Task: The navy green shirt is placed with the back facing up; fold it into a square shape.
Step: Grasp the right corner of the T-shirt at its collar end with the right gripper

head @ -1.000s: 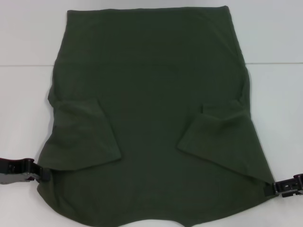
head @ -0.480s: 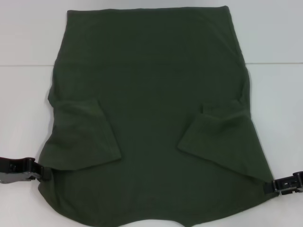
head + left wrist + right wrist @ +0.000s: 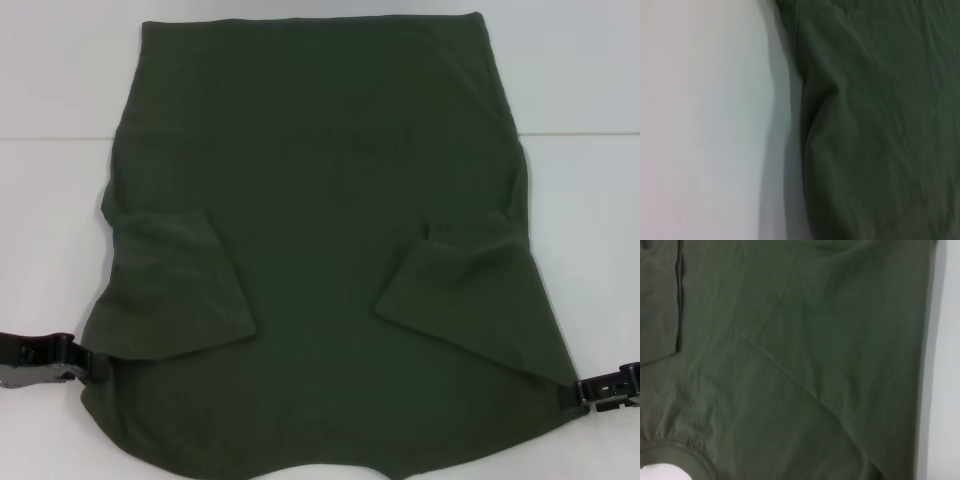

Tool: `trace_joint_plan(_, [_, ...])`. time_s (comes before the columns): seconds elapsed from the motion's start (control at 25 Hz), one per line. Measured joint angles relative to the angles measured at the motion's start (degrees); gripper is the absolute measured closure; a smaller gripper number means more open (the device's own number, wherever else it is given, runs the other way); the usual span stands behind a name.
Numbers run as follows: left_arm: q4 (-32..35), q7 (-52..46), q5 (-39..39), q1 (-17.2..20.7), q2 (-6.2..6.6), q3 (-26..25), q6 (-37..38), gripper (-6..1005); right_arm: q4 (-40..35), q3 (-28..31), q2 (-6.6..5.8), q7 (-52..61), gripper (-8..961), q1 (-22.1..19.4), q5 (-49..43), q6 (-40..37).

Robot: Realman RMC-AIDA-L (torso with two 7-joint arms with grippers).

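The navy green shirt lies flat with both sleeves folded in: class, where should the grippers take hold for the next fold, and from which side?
Probably the near shoulder corners of the navy green shirt, each approached from its outer side. The left gripper and right gripper sit at those edges, the left closed on the cloth and the right open.

The navy green shirt (image 3: 320, 250) lies flat and takes up most of the middle of the white table (image 3: 580, 210). Bare table shows on both sides of it and at the far corners. The left gripper (image 3: 92, 362) and right gripper (image 3: 572, 394) sit at its near side edges, one on each side
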Motion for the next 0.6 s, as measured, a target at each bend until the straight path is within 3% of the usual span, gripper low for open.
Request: trace_joint_plan(0.6, [-0.03, 0.3, -0.2, -0.03, 0.0, 0.0, 0.2, 976, 0.25, -0.8, 0.82, -0.21, 203, 0.87, 0.0, 0.34])
